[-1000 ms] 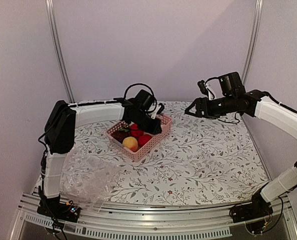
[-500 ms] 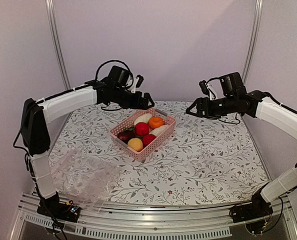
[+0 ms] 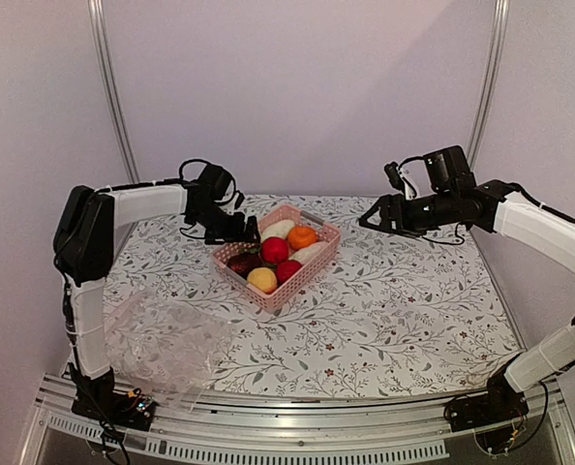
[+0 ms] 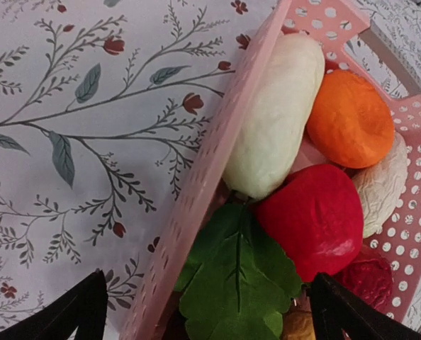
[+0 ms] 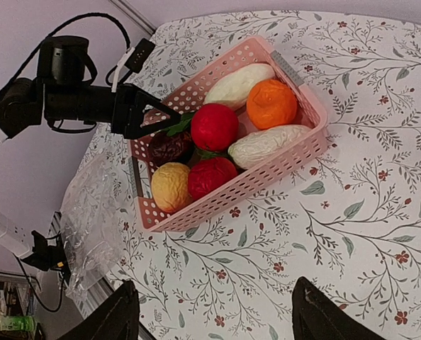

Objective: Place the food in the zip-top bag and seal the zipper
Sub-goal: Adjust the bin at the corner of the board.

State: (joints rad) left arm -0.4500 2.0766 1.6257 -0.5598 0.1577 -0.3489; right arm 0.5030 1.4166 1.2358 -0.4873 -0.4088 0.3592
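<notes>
The food lies in a pink lattice basket [image 3: 302, 283]: two red pieces [image 3: 275, 249], an orange one [image 3: 302, 236], a yellow one [image 3: 261, 280], two cream-white ones and a dark purple one. My left gripper [image 3: 243, 232] is open at the basket's back-left rim [image 4: 196, 191], its jaws straddling the rim over a green leaf [image 4: 235, 276]. It holds nothing. My right gripper [image 3: 367, 219] hovers open and holding nothing to the right of the basket [image 5: 267, 180]. The zip-top bag [image 3: 162, 337] lies crumpled at the near left. I cannot make out its zipper.
The floral tablecloth [image 3: 404, 310] covers the table. A metal rail [image 3: 297, 448] runs along the near edge by the arm bases. Pale walls and two upright poles close the back. The bag [image 5: 90, 216] reaches the table's left edge.
My left gripper rose out of the basket, opened wide, swung up and back, then came down at the basket's back-left rim. The right arm has barely moved.
</notes>
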